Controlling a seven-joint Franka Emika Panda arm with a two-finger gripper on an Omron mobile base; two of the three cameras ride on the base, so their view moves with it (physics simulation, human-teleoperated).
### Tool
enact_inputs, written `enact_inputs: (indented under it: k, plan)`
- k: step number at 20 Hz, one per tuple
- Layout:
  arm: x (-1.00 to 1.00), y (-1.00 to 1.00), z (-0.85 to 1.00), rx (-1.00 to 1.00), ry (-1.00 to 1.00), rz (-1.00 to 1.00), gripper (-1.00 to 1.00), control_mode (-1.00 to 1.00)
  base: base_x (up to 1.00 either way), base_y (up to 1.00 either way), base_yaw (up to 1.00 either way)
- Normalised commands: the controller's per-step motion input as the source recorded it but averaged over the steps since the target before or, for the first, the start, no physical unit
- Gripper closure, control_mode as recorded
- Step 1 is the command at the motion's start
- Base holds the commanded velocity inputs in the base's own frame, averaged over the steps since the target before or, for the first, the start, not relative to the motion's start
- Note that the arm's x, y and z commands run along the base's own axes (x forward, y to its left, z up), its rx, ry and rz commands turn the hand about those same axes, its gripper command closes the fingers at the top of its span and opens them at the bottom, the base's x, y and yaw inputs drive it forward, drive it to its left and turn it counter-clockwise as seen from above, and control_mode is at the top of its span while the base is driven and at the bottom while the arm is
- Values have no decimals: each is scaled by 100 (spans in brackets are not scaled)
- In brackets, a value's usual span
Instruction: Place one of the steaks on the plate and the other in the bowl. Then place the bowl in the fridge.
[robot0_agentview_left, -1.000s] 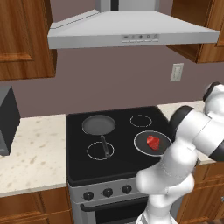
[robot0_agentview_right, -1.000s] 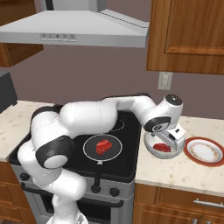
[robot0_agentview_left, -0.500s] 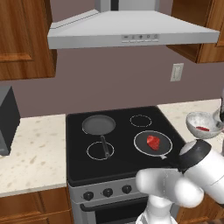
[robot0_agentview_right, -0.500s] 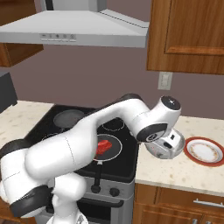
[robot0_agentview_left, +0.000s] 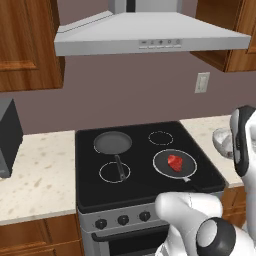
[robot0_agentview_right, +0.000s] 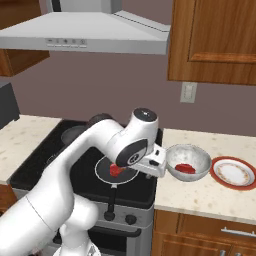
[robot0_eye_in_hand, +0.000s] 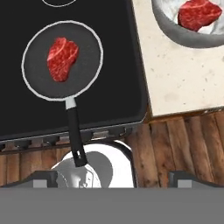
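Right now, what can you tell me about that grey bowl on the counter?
The bowl is round and whitish-grey with sloping sides and a faintly mottled, dull sheen. It stands upright on the speckled counter, just right of the stove and left of the red-rimmed plate, not touching it. One red steak lies inside it. The claw isn't gripping it.
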Motion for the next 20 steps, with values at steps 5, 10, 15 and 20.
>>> enact_inputs:
  k: [5, 10, 15, 20]
  plan:
    - [7, 93, 0, -13, 1, 20, -100, -100, 0, 0, 0]
    - [12, 71, 0, -7, 10, 20, -100, -100, 0, 0, 0]
    - [16, 57, 0, -6, 13, 6, -100, -100, 0, 0, 0]
    - [23, 40, 0, 0, 13, 1, -100, -100, 0, 0, 0]
